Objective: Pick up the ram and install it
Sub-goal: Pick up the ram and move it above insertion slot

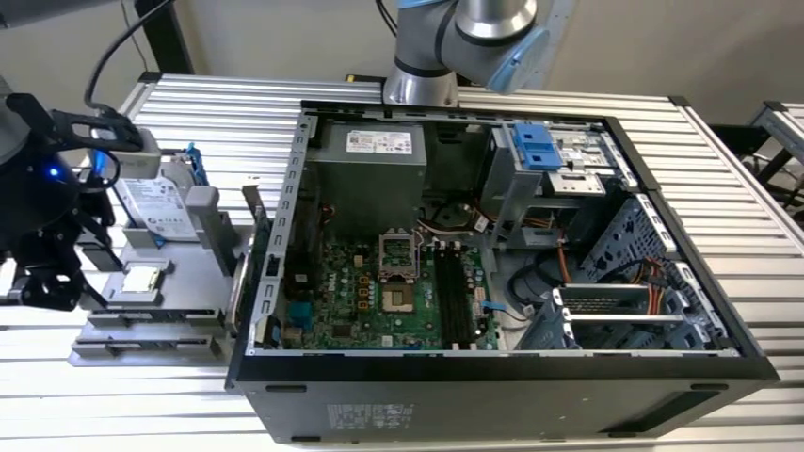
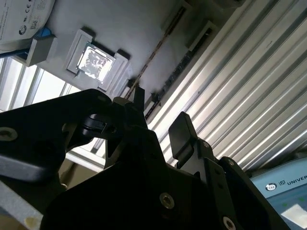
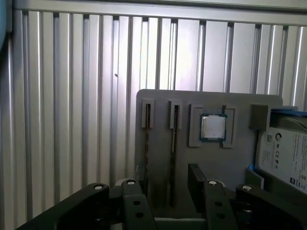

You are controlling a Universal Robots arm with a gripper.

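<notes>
Hovering over the gray holder (image 3: pixel 240 158) on the ribbed tabletop (image 3: pixel 72 96), the end effector (image 3: pixel 167 175) is spread, its fingers (image 3: pixel 195 179) apart and pinching nothing. The ram (image 3: pixel 173 143) stands on edge in a holder slot, and in the first wrist view it lies between the two fingers. A second stick (image 3: pixel 147 139) sits in the neighbouring slot. The processor (image 3: pixel 212 127) and hard drive (image 3: pixel 283 153) rest on the same holder. The open case (image 1: pixel 503 395) stands beside the holder, at the exterior view's right.
</notes>
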